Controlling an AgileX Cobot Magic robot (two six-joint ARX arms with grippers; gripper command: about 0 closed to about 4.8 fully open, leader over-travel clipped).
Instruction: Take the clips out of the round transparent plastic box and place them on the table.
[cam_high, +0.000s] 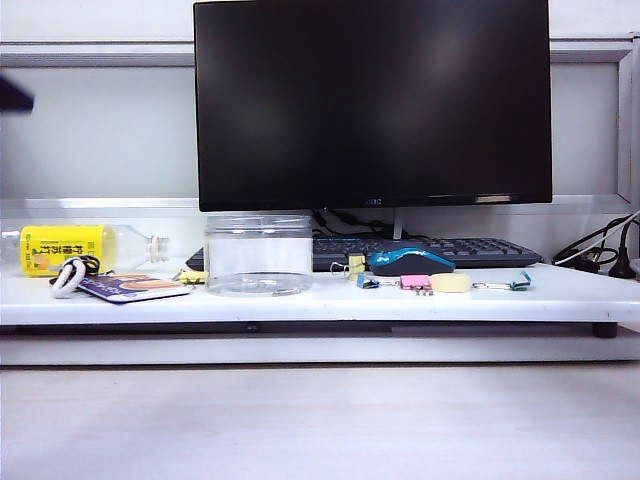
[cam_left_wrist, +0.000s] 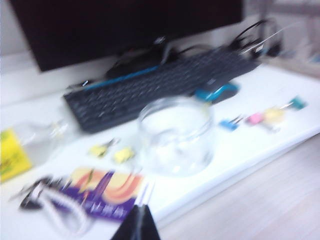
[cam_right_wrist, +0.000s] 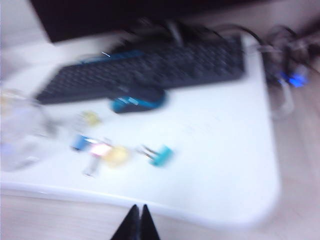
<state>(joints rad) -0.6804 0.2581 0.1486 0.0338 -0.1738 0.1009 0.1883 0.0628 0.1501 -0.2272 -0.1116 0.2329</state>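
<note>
Round transparent plastic box (cam_high: 259, 255) stands upright on the desk (cam_high: 300, 300), mouth up, in front of the keyboard (cam_high: 440, 250); looks near empty, contents unclear. Pale-yellow clips (cam_left_wrist: 112, 151) lie just beside the box, one (cam_high: 355, 264) by the mouse (cam_high: 410, 262). Left tool (cam_left_wrist: 139, 222) and right tool (cam_right_wrist: 137, 222) pressed together, holding nothing, off the desk's front edge.

The round transparent plastic box (cam_high: 259, 255) at centre frame is clear, smooth plastic with a ridged rim, standing on the table (cam_high: 300, 303), whose white top looks smooth and faintly glossy. Left of it lies a clear plastic bottle (cam_high: 85, 248) with a yellow paper-like label, and beside the jar pale-yellow clips (cam_high: 355, 264) show thin silvery wire handles. The lower foreground surface (cam_high: 320, 420) has a pale, matt wood grain, while the monitor (cam_high: 372, 100) screen above is dark and glossy.
</note>
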